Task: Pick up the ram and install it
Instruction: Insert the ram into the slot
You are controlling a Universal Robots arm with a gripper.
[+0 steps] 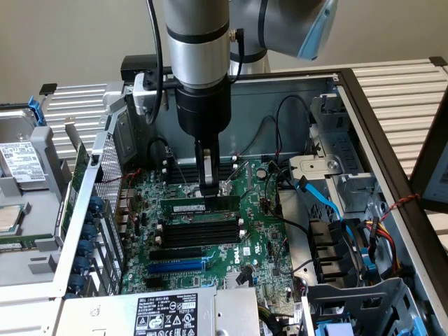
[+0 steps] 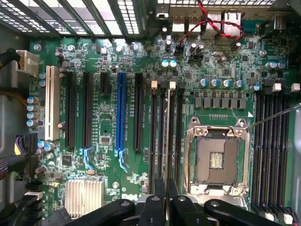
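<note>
The ram point(image 1: 187, 206) is a long, thin dark green stick with a small white label. It stands on edge, level, just over the black memory slots point(image 1: 199, 234) and in line with them. My gripper point(image 1: 208, 189) reaches straight down into the open computer case and is shut on the stick's middle. In the wrist view the fingers point(image 2: 155, 207) meet at the frame edge, and the ram point(image 2: 167, 141) shows edge-on as a thin line along the memory slots point(image 2: 155, 136) with white end clips. I cannot tell if it touches a slot.
A blue expansion slot point(image 1: 178, 267) lies beyond the memory slots, with the power supply point(image 1: 168, 315) past it. The empty CPU socket point(image 2: 217, 160) sits beside the slots. Blue and black cables point(image 1: 329, 203) and a drive cage crowd the exterior view's right.
</note>
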